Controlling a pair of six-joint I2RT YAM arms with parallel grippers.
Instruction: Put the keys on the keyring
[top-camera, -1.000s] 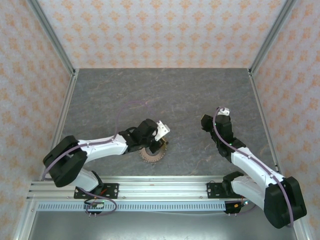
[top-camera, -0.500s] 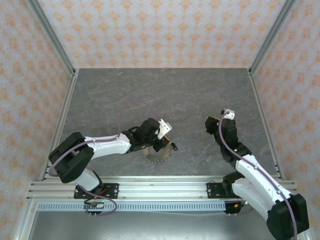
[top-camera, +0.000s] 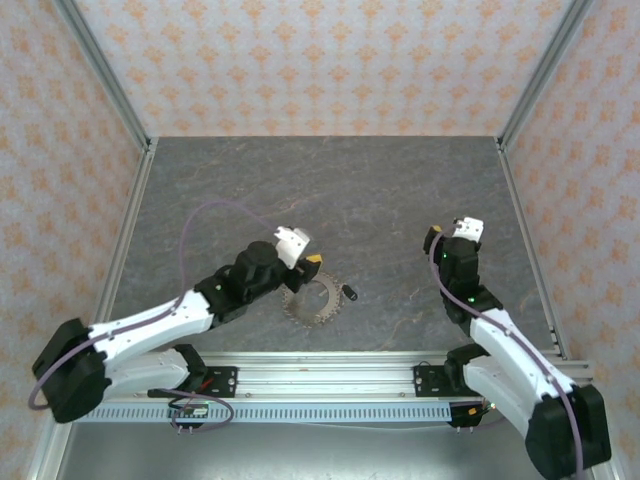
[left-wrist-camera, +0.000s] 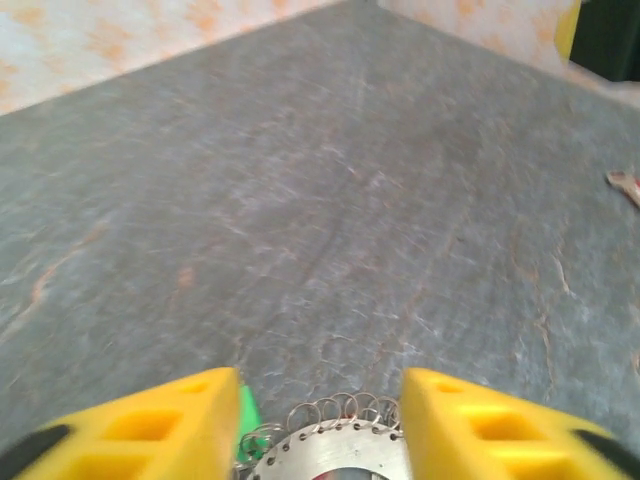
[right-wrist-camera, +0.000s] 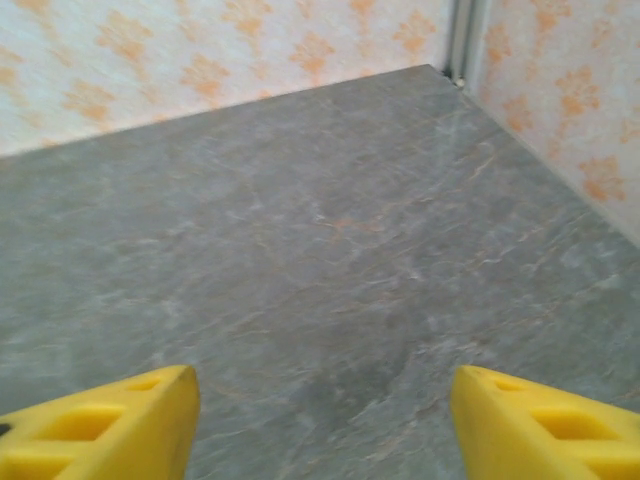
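Across the mottled grey stone-look table, I see both pairs of yellow fingers spread and empty: right gripper over bare surface, left gripper framing the flat, saw-toothed metal keyring, cut off at the frame's bottom. A green key is half hidden by a finger, and a black key lies just beside the ring.

Robotics laboratory test cell. A grey stone-patterned tabletop was enclosed by orange-patterned wall panels held in aluminium profile posts; a slotted aluminium rail along the near edge carried the bolted bases of the cabled left arm and right arm
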